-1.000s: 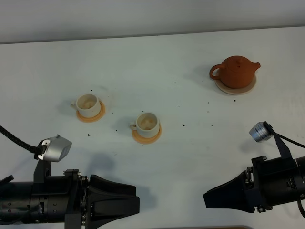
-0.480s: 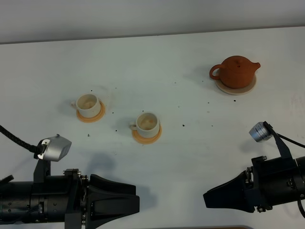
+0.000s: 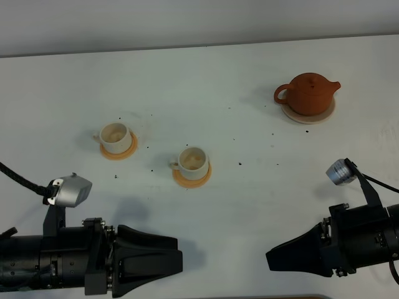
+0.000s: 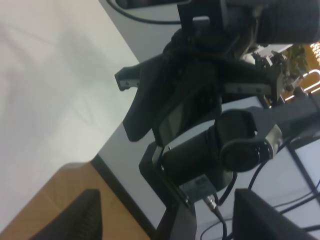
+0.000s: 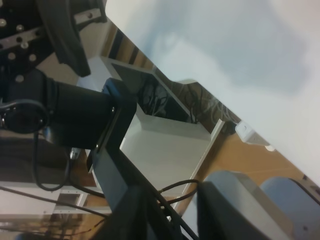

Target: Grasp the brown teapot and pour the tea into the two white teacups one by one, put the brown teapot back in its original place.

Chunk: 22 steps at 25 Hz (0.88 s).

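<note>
The brown teapot (image 3: 307,93) is sitting upright with its lid on, right on the pale beige saucer (image 3: 310,117), toward the far side of the white desk (image 3: 206,75). Its loop handle faces the cups and the short spout points the other way. Nothing's touching it.

The two white teacups are well apart from the teapot, off on its handle side and closer to the arms. The nearer teacup (image 3: 192,159) sits on an orange coaster (image 3: 192,179). The farther teacup (image 3: 115,135) is further out from the teapot on a second orange coaster (image 3: 118,153). Both are upright and both look tan inside, though I can't tell if that's liquid or just staining. A few dark specks (image 3: 240,164) are scattered on the desk between the teapot and the cups.

The right tool (image 3: 269,260) hangs at the near edge of the desk, well apart from the teapot and more or less straight out in front of it. In the right wrist view its fingers (image 5: 132,215) stand partway apart with nothing between them, but that view's pretty blurry.

The left tool (image 3: 179,263) is the farthest thing from the teapot, out past the nearer teacup at the same near edge, tip aimed at the right tool. In the left wrist view its fingers (image 4: 82,220) are wide apart and empty.
</note>
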Each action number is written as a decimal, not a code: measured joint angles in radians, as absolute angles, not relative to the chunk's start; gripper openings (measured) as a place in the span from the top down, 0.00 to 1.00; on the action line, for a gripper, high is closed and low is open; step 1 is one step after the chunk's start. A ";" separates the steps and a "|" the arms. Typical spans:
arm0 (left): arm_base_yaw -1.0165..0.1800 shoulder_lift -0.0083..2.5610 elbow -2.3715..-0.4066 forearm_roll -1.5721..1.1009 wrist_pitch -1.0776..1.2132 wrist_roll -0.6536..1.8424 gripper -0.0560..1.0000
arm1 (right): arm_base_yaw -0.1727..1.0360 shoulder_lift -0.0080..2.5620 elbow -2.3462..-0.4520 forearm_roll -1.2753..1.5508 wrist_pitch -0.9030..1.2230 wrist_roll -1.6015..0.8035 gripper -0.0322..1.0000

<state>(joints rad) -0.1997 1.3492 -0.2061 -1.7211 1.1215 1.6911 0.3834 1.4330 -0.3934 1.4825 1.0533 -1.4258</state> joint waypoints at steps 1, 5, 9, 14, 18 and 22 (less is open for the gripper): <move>-0.200 1.349 -0.206 -1.729 1.122 1.691 0.42 | 0.383 1.433 -0.393 1.490 1.052 -1.426 0.73; -0.200 1.349 -0.206 -1.749 1.122 1.691 0.42 | 0.383 1.433 -0.393 1.507 1.045 -1.426 0.73; -0.200 1.349 -0.206 -1.749 1.122 1.691 0.42 | 0.383 1.433 -0.393 1.559 1.041 -1.426 0.73; -0.200 1.349 -0.206 -1.749 1.122 1.691 0.42 | 0.383 1.433 -0.393 1.580 1.042 -1.424 0.73; -0.200 1.349 -0.210 -1.749 1.122 1.691 0.42 | 0.383 1.433 -0.393 1.594 1.042 -1.421 0.73; -0.200 1.350 -0.271 -1.738 1.114 1.668 0.42 | 0.383 1.433 -0.393 1.634 1.041 -1.421 0.73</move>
<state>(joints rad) -0.1997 1.3503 -0.2707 -1.7379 1.1135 1.6676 0.3834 1.4330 -0.3934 1.6342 1.0407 -1.4212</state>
